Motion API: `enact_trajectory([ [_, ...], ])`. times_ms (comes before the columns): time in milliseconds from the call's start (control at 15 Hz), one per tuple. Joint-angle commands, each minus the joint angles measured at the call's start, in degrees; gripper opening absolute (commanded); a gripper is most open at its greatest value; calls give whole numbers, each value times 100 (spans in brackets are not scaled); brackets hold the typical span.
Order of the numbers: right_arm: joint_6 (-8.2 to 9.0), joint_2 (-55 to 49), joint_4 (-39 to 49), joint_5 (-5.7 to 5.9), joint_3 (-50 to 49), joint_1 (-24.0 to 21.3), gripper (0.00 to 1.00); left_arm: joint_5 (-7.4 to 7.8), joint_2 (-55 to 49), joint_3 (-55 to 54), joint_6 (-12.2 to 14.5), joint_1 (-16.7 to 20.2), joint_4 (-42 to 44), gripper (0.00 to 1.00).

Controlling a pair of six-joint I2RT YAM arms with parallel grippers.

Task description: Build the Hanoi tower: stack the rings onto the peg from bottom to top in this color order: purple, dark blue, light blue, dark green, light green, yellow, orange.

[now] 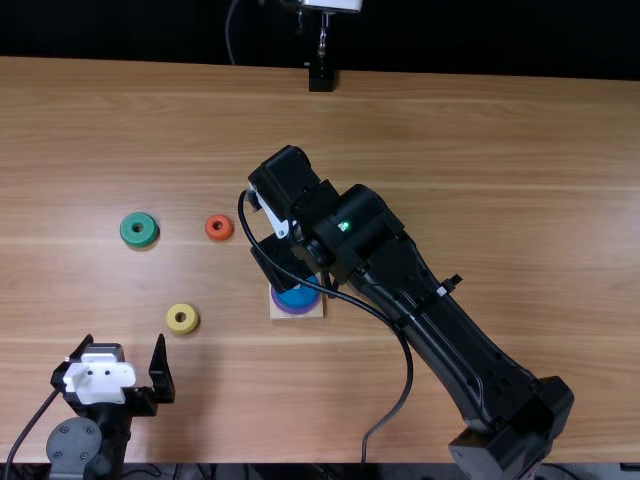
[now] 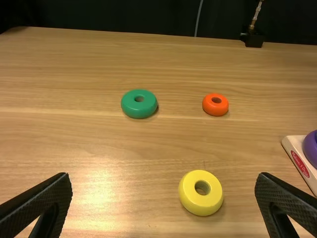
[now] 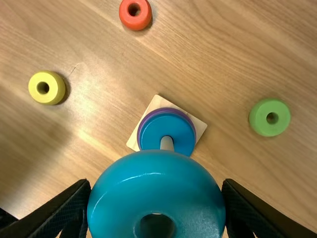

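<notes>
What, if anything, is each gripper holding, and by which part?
The right gripper holds the light blue ring by opposite sides of its outer rim; the left gripper holds nothing.

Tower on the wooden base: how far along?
Done: purple ring and dark blue ring on the peg, right order, 2 of 7. In hand: light blue ring, in the right gripper, not seated yet. Left after that: dark green, light green, yellow and orange, all loose on the table.

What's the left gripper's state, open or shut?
Open: the left gripper's two fingers stand wide apart in both top and left wrist views.
</notes>
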Motion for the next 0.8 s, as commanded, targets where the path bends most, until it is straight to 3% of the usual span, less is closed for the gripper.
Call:
enact_trajectory([
  [0,15,110,2,56,108,34,0,-7,-67,-607,32,20,-474,100],
  [733,-6,83,-104,56,-77,16,0,-7,-67,-607,32,29,-474,100],
])
